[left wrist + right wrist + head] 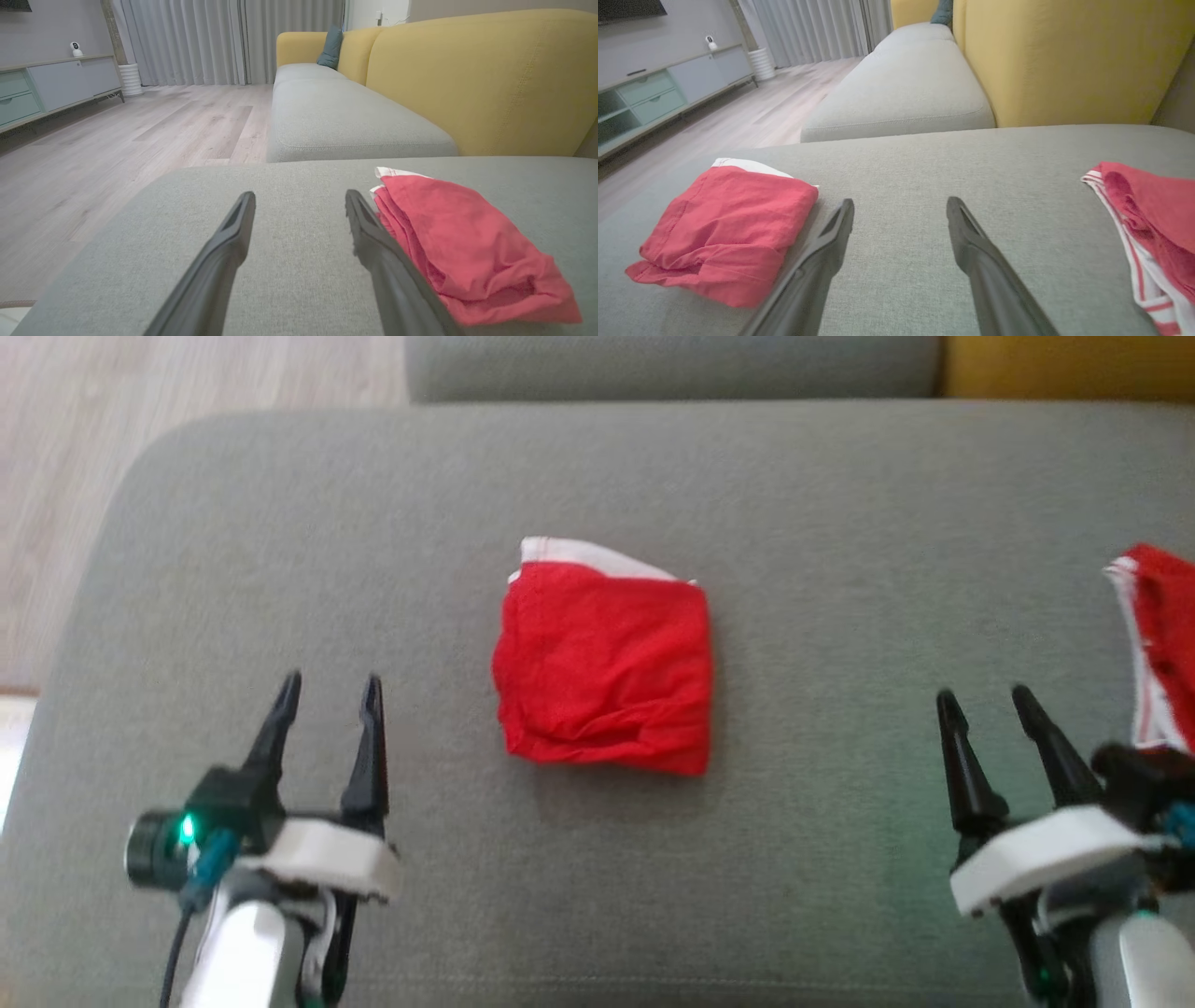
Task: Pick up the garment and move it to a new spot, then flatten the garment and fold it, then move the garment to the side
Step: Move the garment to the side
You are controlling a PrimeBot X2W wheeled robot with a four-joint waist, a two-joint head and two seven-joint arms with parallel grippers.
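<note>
Two red pieces lie on the sofa seat [373,523]: the folded garment [605,667] mid-seat, a second garment [1162,635] at the right edge. The left gripper [333,679] and right gripper [982,693] flank the folded one, both wide and empty.

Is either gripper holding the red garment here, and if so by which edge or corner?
Nothing is held. The left gripper and right gripper both stand open over the grey cushion, apart from the folded red garment lying between them.
</note>
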